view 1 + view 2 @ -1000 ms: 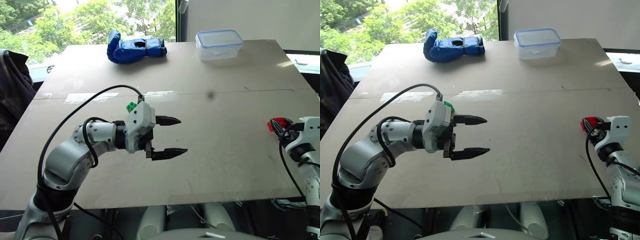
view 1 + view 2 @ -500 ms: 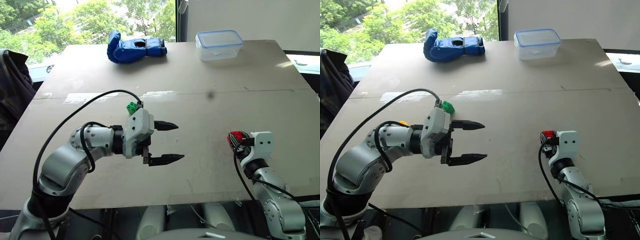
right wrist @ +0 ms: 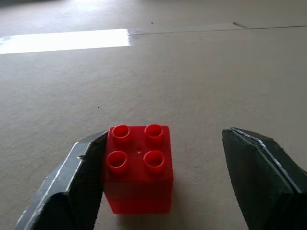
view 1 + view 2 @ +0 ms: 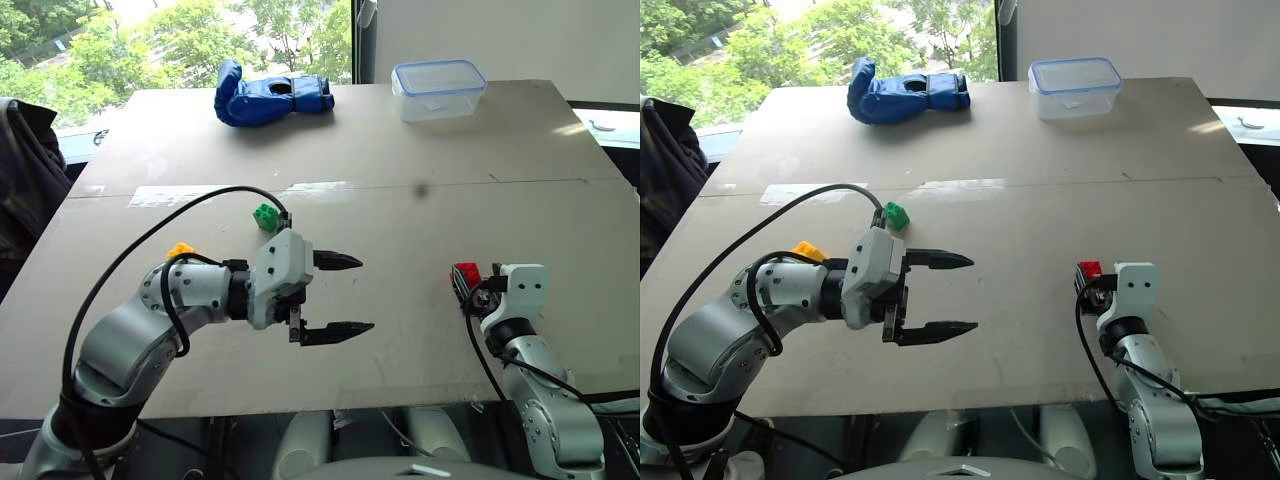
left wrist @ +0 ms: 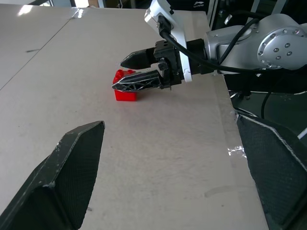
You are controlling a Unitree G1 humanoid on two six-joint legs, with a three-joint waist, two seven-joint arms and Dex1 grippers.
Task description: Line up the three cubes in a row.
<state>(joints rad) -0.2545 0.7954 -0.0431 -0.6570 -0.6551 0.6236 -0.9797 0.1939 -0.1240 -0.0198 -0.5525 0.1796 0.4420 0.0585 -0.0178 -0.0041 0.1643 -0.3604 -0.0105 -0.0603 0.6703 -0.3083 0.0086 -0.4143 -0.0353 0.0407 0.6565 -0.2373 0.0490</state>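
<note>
Here, your right gripper [image 3: 158, 177] stands with its fingers spread around the red cube [image 3: 139, 166], which sits upright on the table [image 4: 420, 230]; one finger [image 3: 72, 191] lies against the cube's side, the other stands clear of it. Take the red cube as your landmark: it rests on the table's right half, well in from the edges. Well to its left, your left gripper [image 4: 345, 295] hovers above the board with its fingers spread wide and nothing between them, pointing toward the red cube. Farther left and a little back from that gripper sits the green cube [image 4: 265, 216], beside the arm's black cable [image 4: 150, 235]. The yellow cube [image 4: 180, 250] lies farther left again, partly hidden behind your left arm. At the table's far side, well beyond the red cube, you see a clear plastic box [image 4: 438, 88] and a blue glove [image 4: 270, 97].
</note>
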